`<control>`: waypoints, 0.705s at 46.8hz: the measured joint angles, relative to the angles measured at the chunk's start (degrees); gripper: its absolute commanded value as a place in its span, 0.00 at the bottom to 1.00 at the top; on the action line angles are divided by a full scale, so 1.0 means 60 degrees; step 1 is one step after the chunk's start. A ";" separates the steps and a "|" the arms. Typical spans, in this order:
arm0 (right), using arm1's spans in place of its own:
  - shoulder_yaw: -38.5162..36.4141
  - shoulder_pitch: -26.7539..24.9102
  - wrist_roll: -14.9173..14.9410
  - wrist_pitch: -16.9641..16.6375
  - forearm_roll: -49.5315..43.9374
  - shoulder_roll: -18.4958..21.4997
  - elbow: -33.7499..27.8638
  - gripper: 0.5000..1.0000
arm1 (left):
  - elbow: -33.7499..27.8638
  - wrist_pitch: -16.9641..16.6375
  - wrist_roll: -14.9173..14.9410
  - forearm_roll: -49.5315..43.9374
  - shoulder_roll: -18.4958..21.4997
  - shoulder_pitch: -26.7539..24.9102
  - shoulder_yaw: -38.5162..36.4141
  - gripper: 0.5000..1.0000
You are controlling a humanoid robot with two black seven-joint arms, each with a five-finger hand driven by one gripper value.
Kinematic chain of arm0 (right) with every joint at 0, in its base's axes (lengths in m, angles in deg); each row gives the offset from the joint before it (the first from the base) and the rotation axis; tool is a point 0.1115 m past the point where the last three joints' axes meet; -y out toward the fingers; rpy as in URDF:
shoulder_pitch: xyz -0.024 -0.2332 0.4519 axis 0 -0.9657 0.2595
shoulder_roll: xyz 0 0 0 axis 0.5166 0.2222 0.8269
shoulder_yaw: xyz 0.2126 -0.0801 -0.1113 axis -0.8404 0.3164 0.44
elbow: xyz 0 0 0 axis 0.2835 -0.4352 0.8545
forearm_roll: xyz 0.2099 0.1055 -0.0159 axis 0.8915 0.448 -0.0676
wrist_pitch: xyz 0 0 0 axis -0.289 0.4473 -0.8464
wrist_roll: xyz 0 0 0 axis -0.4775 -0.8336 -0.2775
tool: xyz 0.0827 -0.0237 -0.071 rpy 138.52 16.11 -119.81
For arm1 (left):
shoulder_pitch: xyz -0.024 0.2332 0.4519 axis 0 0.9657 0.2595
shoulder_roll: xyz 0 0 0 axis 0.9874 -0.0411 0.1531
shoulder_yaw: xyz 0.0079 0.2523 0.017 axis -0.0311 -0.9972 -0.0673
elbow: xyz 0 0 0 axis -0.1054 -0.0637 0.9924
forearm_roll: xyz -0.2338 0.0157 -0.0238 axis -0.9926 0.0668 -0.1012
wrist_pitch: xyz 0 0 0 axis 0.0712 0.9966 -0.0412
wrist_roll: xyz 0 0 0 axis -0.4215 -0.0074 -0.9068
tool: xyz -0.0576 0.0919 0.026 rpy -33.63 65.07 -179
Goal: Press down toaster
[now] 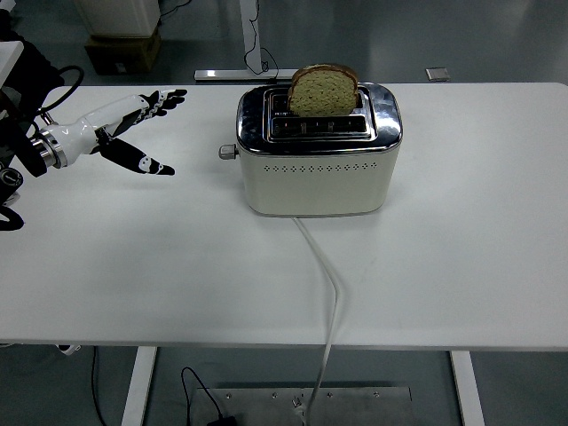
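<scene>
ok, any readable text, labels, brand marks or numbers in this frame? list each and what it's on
None readable.
Toaster: no brand or label visible, only a row of small vent holes on the near side.
Lever knob: no marking can be made out.
Bread slice, white cord, table: no print.
Left hand: black and white patches only, no lettering legible.
Small grey plate on the floor: too small to tell.

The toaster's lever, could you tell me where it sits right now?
In the head view, the lever juts from the toaster's left end, facing the open left hand that hovers apart from it.
</scene>
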 measured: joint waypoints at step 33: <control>0.0000 0.0000 -0.0003 0.0000 0.0000 0.0000 0.0004 1.00 | -0.1580 -0.1997 0.0519 0.1695 0.0517 0.0785 -0.1138 1.00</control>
